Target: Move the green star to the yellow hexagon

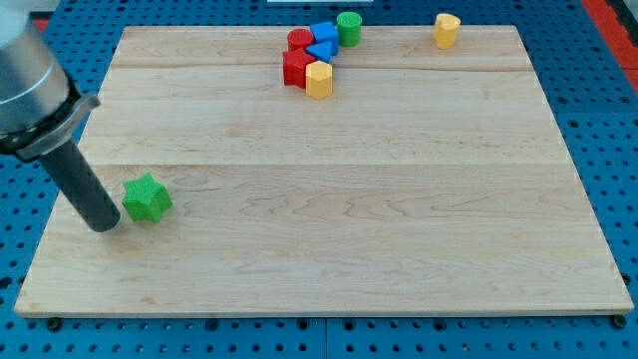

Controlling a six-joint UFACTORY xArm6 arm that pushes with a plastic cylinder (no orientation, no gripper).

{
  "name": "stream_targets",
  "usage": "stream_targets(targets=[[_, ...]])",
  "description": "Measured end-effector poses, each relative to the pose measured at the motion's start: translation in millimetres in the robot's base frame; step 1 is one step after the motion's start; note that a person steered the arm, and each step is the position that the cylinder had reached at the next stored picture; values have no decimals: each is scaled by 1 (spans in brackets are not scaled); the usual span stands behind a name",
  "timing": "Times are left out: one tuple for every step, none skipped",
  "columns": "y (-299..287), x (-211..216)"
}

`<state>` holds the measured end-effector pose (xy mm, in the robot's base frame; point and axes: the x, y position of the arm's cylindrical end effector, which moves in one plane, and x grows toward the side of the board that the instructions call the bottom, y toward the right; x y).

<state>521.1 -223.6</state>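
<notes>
A green star (147, 197) lies on the wooden board (329, 199) at the view's left. My tip (104, 225) rests on the board just left of the star and slightly below it, close to or touching it. A yellow hexagon (318, 79) sits near the view's top centre, at the lower right of a cluster of blocks. A second yellow block (447, 30) stands alone at the view's top right.
The cluster at the top centre holds a red block (296, 68), a red cylinder (299, 41), a blue block (322, 33), a blue triangle (321, 52) and a green cylinder (348, 27). A blue pegboard (598, 120) surrounds the board.
</notes>
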Motion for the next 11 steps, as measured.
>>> stream_targets(targets=[[42, -19], [60, -22], [60, -35], [80, -75], [106, -82], [133, -83], [143, -88], [152, -103], [173, -98], [182, -91], [185, -79]])
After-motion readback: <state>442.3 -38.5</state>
